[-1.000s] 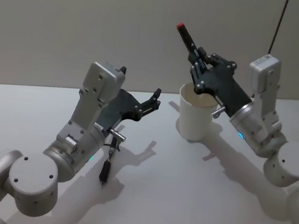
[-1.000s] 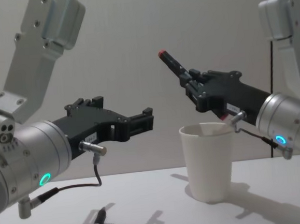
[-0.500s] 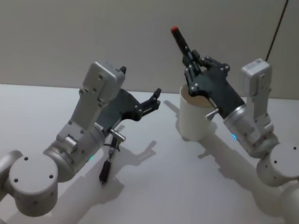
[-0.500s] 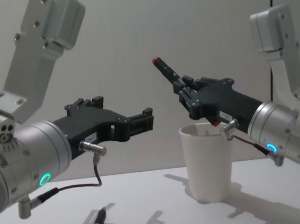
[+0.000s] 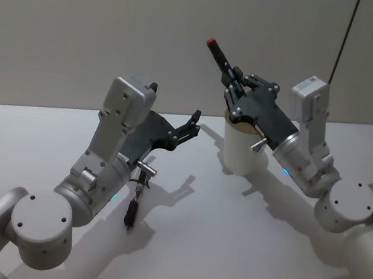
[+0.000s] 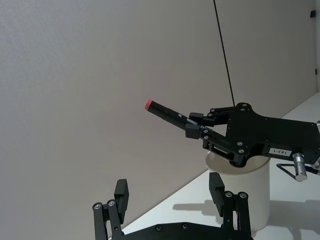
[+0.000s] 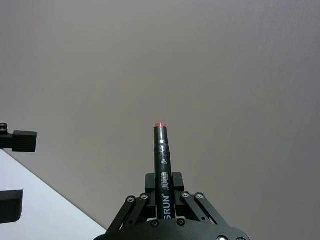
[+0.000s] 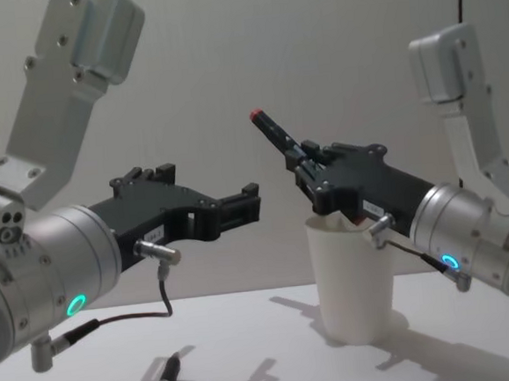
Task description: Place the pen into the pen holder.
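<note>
A black pen point(image 5: 221, 57) with a red end points up and to the left, and my right gripper point(image 5: 236, 78) is shut on its lower part. The gripper hangs just above the rim of the pen holder point(image 5: 242, 152), a white paper cup standing on the table. From the chest view the pen point(image 8: 272, 133) slants above the cup point(image 8: 354, 280), its lower end hidden by the gripper. The right wrist view has the pen point(image 7: 162, 160) clamped between the fingers. My left gripper point(image 5: 194, 123) is open in the air to the cup's left, holding nothing.
Another dark pen point(image 5: 131, 211) lies on the white table under my left arm. A plain wall stands close behind the cup, and a thin black cable point(image 5: 343, 36) hangs down at the back right.
My right gripper has carried the pen to the left and slightly down, staying above the cup's rim. The left arm has not moved.
</note>
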`<action>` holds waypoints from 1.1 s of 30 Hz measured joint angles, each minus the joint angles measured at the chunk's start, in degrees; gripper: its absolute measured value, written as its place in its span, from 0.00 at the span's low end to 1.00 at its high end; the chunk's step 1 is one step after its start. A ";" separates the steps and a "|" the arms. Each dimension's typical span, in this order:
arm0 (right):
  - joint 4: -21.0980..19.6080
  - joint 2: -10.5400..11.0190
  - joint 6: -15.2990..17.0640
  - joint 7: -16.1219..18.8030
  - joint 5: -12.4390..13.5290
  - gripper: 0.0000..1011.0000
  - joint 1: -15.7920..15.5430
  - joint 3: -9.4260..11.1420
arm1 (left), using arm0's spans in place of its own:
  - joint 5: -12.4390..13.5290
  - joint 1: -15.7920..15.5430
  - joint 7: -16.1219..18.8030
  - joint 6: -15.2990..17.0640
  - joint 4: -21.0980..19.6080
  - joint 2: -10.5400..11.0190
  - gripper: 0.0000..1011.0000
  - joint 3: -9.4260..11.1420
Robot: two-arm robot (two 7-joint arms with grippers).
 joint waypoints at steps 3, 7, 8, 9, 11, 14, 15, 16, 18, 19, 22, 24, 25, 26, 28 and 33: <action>0.36 -0.11 -0.13 -0.05 -0.05 0.23 0.16 -0.06 | 0.00 0.00 0.00 0.00 0.00 0.00 0.99 0.00; 0.66 -0.19 -0.21 -0.09 -0.10 0.38 0.29 -0.12 | 0.00 0.00 0.00 0.00 0.00 0.00 0.99 0.00; 0.79 -0.23 -0.24 -0.10 -0.13 0.40 0.33 -0.15 | 0.00 0.00 0.00 0.00 0.00 0.00 0.99 0.00; 0.84 -0.25 -0.27 -0.11 -0.14 0.42 0.37 -0.16 | 0.00 0.00 0.00 0.00 0.00 0.00 0.99 0.00; 1.00 -0.29 -0.33 -0.12 -0.17 0.50 0.43 -0.18 | 0.00 0.00 0.00 0.00 0.00 0.00 0.99 0.00; 1.14 -0.32 -0.38 -0.14 -0.19 0.59 0.49 -0.20 | 0.00 0.00 0.00 0.00 0.00 0.00 0.99 0.00; 1.17 -0.33 -0.39 -0.14 -0.19 0.62 0.50 -0.21 | 0.00 0.00 0.00 0.00 0.00 0.00 0.99 0.00; 1.20 -0.34 -0.40 -0.14 -0.19 0.64 0.52 -0.21 | 0.00 0.00 0.00 0.00 0.00 0.00 0.99 0.00; 1.30 -0.36 -0.43 -0.16 -0.21 0.72 0.56 -0.22 | 0.00 0.00 0.00 0.00 0.00 0.00 0.99 0.00; 1.33 -0.36 -0.44 -0.16 -0.21 0.74 0.57 -0.23 | 0.00 0.00 0.00 0.00 0.00 0.00 0.99 0.00; 1.41 -0.38 -0.45 -0.17 -0.22 0.81 0.60 -0.25 | 0.00 0.00 0.00 0.00 0.00 0.00 0.99 0.00; 1.41 -0.38 -0.45 -0.17 -0.22 0.89 0.60 -0.25 | 0.00 0.00 0.00 0.00 0.00 0.00 0.99 0.00; 1.40 -0.38 -0.45 -0.16 -0.22 0.90 0.60 -0.25 | 0.00 0.00 0.00 0.00 0.00 0.00 0.99 0.00; 1.33 -0.36 -0.44 -0.15 -0.21 0.91 0.59 -0.25 | 0.00 0.00 0.00 0.00 0.00 0.00 0.99 0.00; 0.55 -0.23 -0.16 -0.05 0.10 0.98 0.25 -0.22 | 0.00 0.00 0.00 0.00 0.00 0.00 0.99 0.00; -1.75 0.21 0.84 0.24 1.08 0.99 -0.82 -0.07 | 0.00 0.00 0.00 0.00 0.00 0.00 0.99 0.00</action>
